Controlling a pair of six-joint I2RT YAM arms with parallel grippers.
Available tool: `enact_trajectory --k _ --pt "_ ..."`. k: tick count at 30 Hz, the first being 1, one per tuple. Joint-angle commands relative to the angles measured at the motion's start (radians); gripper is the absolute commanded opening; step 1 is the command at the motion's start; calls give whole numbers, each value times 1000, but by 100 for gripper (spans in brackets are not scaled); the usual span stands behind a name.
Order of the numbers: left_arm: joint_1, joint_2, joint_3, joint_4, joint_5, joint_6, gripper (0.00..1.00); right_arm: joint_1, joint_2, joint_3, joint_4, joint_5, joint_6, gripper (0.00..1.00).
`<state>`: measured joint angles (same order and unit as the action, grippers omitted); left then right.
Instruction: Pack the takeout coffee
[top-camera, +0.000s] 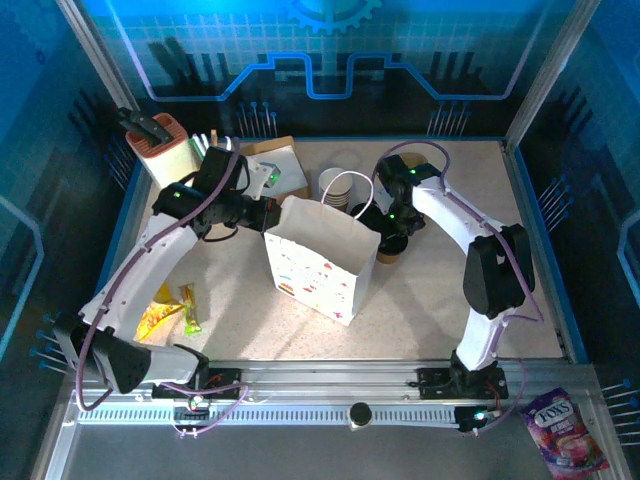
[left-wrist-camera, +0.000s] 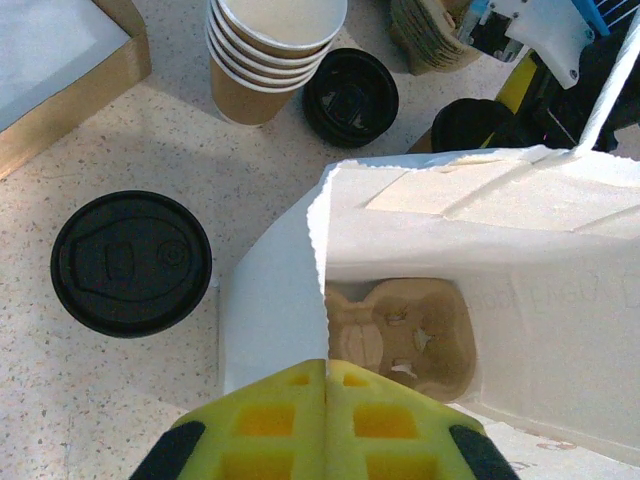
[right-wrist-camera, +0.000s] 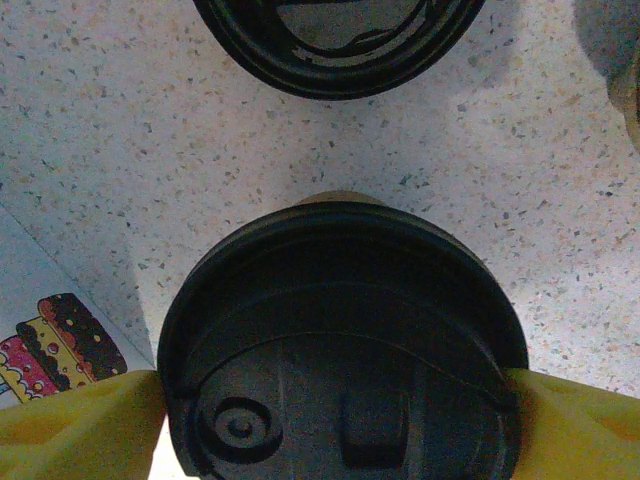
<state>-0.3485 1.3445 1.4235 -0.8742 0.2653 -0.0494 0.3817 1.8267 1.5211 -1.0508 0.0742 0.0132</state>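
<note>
A takeout coffee (right-wrist-camera: 340, 340), a tan cup under a black lid, stands on the table just right of the white printed bag (top-camera: 320, 262). My right gripper (right-wrist-camera: 335, 420) has its yellow fingers (right-wrist-camera: 80, 420) pressed against both sides of the lid; from above it sits at the cup (top-camera: 392, 240). My left gripper (left-wrist-camera: 326, 400) is shut on the bag's serrated top edge (left-wrist-camera: 318, 250) and holds the bag's mouth open. The beige pulp carrier (left-wrist-camera: 400, 335) lies at the bottom of the bag with no cups in it.
A stack of lidless tan cups (left-wrist-camera: 270, 50) stands behind the bag, with loose black lids (left-wrist-camera: 130, 263) (left-wrist-camera: 350, 95) on the table nearby. A flat box (top-camera: 275, 165) and an orange holder (top-camera: 160, 140) are at the back left. Snack packets (top-camera: 165, 312) lie front left.
</note>
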Motion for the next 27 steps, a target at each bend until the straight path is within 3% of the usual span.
enact_trajectory --k 1,27 --pt "7 -25 -9 17 0 20 0 12 13 26 -31 -2 -14 84" --pt "7 -31 -20 26 5 20 0 11 37 20 -42 26 -18 79"
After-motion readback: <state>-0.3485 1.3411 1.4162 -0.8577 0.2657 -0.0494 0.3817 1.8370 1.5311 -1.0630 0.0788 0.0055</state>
